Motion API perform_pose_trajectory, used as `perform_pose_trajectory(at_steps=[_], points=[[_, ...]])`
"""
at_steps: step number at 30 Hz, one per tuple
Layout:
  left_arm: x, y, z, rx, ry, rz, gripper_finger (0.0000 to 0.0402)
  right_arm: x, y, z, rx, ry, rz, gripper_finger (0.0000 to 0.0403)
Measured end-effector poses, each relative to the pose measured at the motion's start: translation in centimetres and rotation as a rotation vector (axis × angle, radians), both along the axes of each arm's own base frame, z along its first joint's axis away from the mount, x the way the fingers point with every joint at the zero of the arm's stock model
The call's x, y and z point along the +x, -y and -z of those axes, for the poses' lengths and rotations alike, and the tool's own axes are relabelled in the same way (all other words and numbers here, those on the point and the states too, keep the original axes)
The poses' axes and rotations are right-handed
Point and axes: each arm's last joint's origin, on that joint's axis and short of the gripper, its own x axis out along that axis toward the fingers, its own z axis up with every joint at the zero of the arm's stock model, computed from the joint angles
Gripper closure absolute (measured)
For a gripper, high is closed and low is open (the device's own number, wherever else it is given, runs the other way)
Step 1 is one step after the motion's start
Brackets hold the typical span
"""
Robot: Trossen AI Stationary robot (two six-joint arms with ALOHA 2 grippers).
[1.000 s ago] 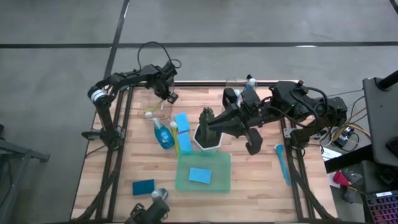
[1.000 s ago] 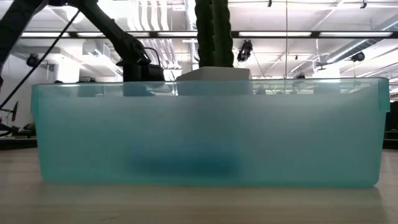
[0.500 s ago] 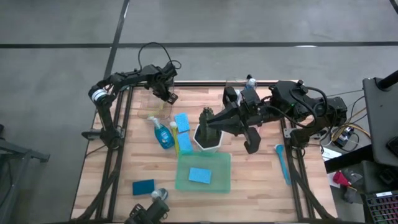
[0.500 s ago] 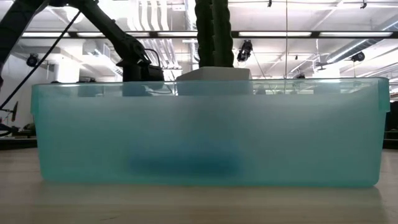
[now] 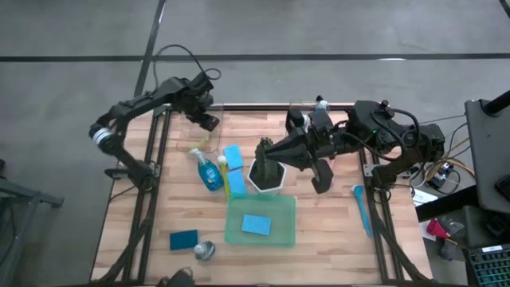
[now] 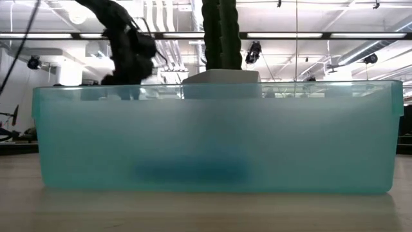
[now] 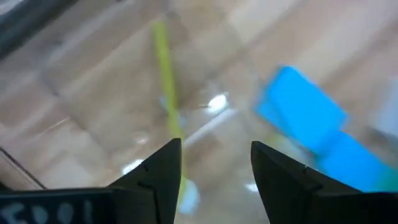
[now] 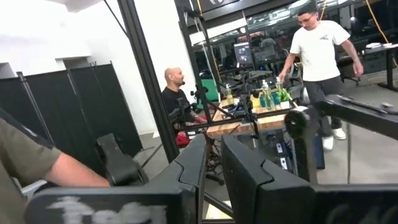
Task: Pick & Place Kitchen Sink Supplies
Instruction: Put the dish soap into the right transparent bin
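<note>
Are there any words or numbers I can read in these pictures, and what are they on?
No words or numbers can be read.
Pale marks on the left gripper body in its wrist view: too blurred.
Pale marks on the right gripper body in its wrist view: too blurred.

My left end effector hangs over the far left part of the counter, above a clear bin with a brush lying in it. Just right of that bin lie a spray bottle and a sponge. The potted plant stands mid-counter, and my right end effector sits over it. In front of the plant is the tray, with a second sponge inside. A third sponge lies at the near left, a bottle beside it. Another brush lies along the right edge.
</note>
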Motion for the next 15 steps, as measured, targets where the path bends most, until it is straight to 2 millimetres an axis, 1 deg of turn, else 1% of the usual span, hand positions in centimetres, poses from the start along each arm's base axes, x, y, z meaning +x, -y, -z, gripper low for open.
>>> perform_pose_trajectory(at_steps=[3, 6, 8, 10, 13, 15], points=[[-1.0, 1.7, -1.9, -0.088, 0.132, 0.052, 0.0214, -0.3, 0.1, 0.0, -0.028, -0.017, 0.005, 0.0353], [-2.0, 3.3, -3.0, -0.198, 0.203, 0.096, 0.0213, -0.9, 0.3, -0.1, -0.033, -0.032, 0.005, 0.0353], [-2.5, 4.0, -3.3, -0.227, 0.195, 0.108, 0.0213, -1.3, 0.4, -0.2, -0.037, -0.037, 0.005, 0.0353], [-3.0, 4.4, -3.6, -0.211, 0.162, 0.114, 0.0213, -1.4, 0.4, -0.2, -0.038, -0.041, 0.004, 0.0353], [-3.4, 4.6, -3.7, -0.171, 0.123, 0.110, 0.0213, -1.6, 0.4, -0.1, -0.047, -0.054, 0.002, 0.0353], [-3.4, 4.7, -3.5, -0.183, 0.122, 0.128, 0.0213, -1.7, 0.5, -0.1, -0.049, -0.060, 0.001, 0.0353]])
